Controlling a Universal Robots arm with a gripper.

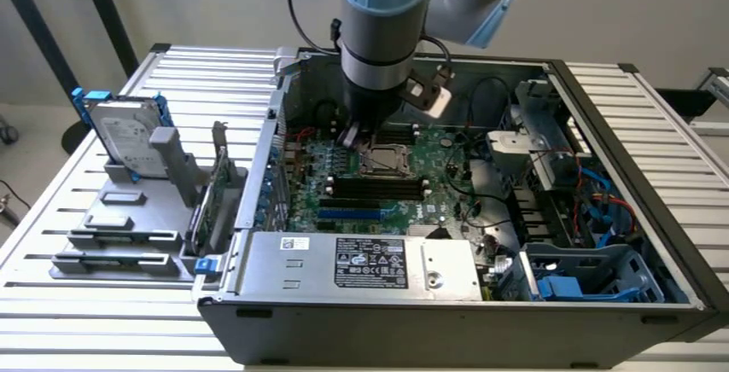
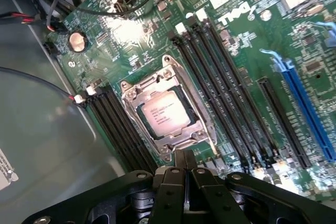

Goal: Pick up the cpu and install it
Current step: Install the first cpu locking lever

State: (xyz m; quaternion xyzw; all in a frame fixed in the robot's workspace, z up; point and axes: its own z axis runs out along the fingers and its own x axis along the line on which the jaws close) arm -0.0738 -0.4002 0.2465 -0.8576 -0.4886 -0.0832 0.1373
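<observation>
1. Sitting flat in the motherboard (image 2: pixel 131 35) socket (image 2: pixel 167 109), inside the metal frame: the cpu (image 2: pixel 167 115), between memory slot banks.
2. Gripper (image 2: pixel 184 174) fingers together, holding nothing, just beside the socket edge.
3. Arm (image 1: pixel 387 31) reaches down into the open pc case (image 1: pixel 456 338).
4. Hard drive (image 1: pixel 123 133) stands in a holder at the exterior view's left.

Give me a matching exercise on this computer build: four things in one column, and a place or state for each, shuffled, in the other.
Things:
1. cpu
2. gripper
3. hard drive
4. long blue slot

Places or states:
A. shut, holding nothing
B. standing in the grey rack outside the case
C. lying in the metal socket frame on the green board
D. on the green board, beyond the black memory slots from the socket

Pairs: 1-C, 2-A, 3-B, 4-D
</observation>
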